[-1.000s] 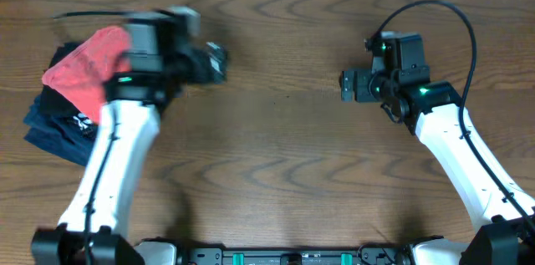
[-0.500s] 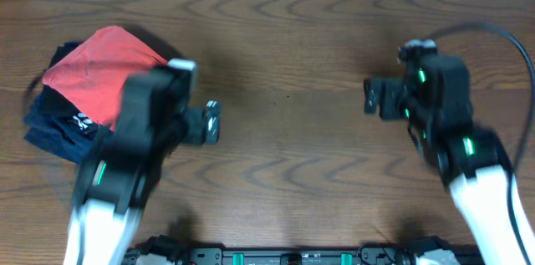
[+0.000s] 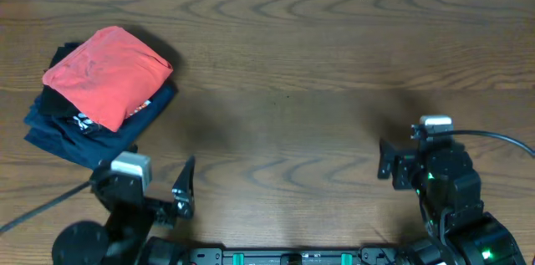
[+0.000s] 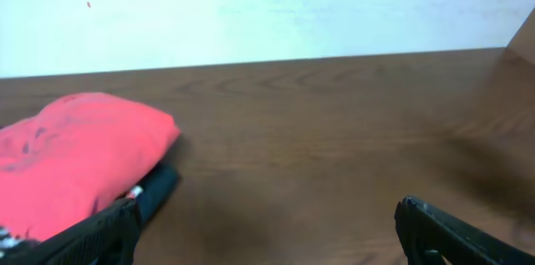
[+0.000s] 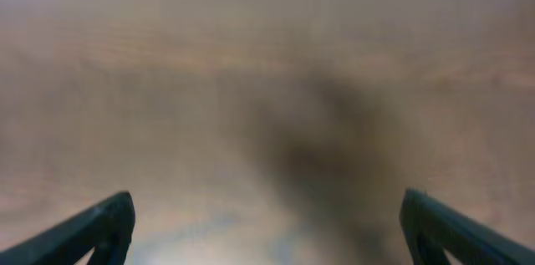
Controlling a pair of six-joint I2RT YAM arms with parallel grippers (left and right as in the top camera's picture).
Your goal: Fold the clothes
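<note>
Coral-red cotton marks the task's thing: the T-shirt (image 3: 104, 73) lies as a compact, squared packet at the far left of the tabletop (image 3: 292, 64). It rests on top of a black garment (image 3: 82, 120) with white logos, which in turn lies on a navy garment (image 3: 58, 141). No sleeve or hem hangs loose from the shirt in the overhead view, and the left wrist view shows its near edge rounded and plump.

Both arms are raised at the near edge, well apart from the stack. The left arm (image 3: 125, 190) is in front of the pile and the right arm (image 3: 443, 186) is on the other side. The left jaws are spread wide and empty, with bare wood between them in the wrist view. The right jaws are likewise released with nothing between them, though that view is badly blurred.

Judging by this, the folding itself is done and the shirt is already placed, so the step in hand looks like parking the arms. The next move probably calls for little beyond settling both arms at rest clear of the pile. If the shirt's slightly skewed seat on the stack matters, the left arm is the nearer one to nudge it square.
</note>
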